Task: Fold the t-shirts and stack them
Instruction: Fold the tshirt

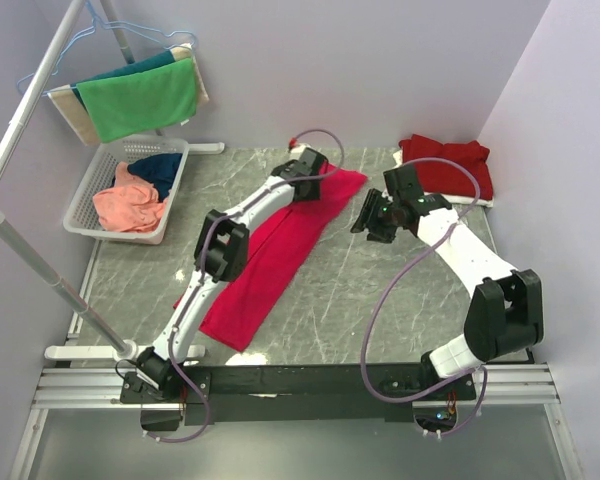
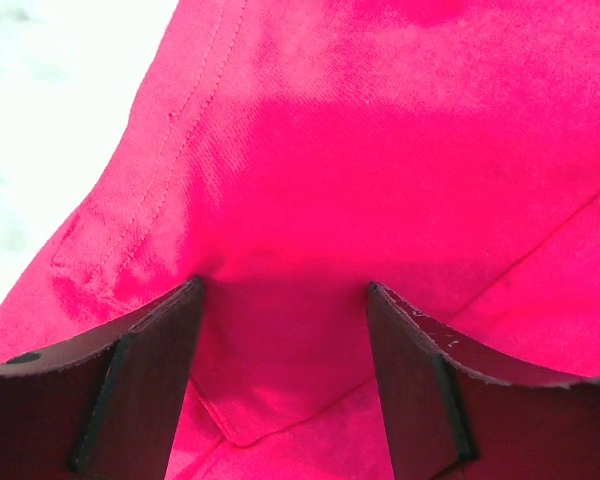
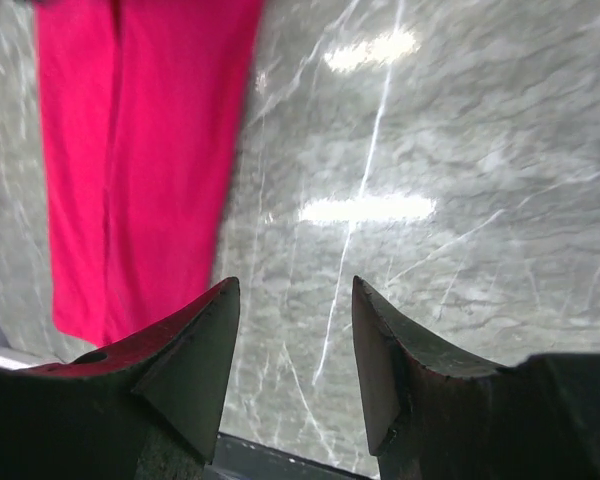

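Top external | basket (image 1: 83, 200): salmon shirt (image 1: 128, 207), navy shirt (image 1: 161, 168) | left end effector (image 2: 285, 292), right end effector (image 3: 295, 287): released

1. Pale lavender walls (image 1: 360, 60) close your scene from 9 through 12 to 3 o'clock.
2. The table (image 1: 400, 300) at centre has a grey marble-patterned top with white veins.
3. Bright glare patches (image 3: 365, 208) lie on that top in your right wrist view.
4. At 10 o'clock a white drying rack (image 1: 35, 92) slants across, carrying a green towel (image 1: 140, 100) over teal and beige ones.
5. Just below it, at 9 o'clock, sits a white slatted basket (image 1: 84, 195).
6. At 6 o'clock a black rail (image 1: 300, 378) lies along the table's near edge.
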Robot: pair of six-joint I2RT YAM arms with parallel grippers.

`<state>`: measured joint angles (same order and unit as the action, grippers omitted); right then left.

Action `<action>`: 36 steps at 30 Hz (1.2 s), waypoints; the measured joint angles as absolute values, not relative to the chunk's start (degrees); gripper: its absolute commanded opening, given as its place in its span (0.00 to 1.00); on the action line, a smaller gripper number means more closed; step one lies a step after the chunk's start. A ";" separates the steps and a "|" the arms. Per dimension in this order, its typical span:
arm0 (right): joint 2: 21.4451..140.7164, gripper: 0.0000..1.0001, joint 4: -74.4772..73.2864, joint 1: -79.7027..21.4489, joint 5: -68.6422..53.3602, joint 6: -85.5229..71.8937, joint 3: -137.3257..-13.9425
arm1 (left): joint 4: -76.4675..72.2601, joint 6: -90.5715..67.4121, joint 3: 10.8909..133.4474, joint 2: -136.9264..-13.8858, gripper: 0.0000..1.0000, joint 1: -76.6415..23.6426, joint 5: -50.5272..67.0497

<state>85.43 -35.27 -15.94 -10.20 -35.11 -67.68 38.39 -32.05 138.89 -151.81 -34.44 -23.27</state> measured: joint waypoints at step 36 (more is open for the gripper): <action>130.50 0.56 -50.59 -60.03 1.91 -17.80 -110.30 | 42.33 -31.35 128.09 -127.22 0.78 -16.71 -20.88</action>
<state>130.50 -50.59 -60.03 1.91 -17.80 -110.30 42.33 -31.35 128.09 -127.22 -16.71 -20.88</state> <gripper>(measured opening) 0.561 0.776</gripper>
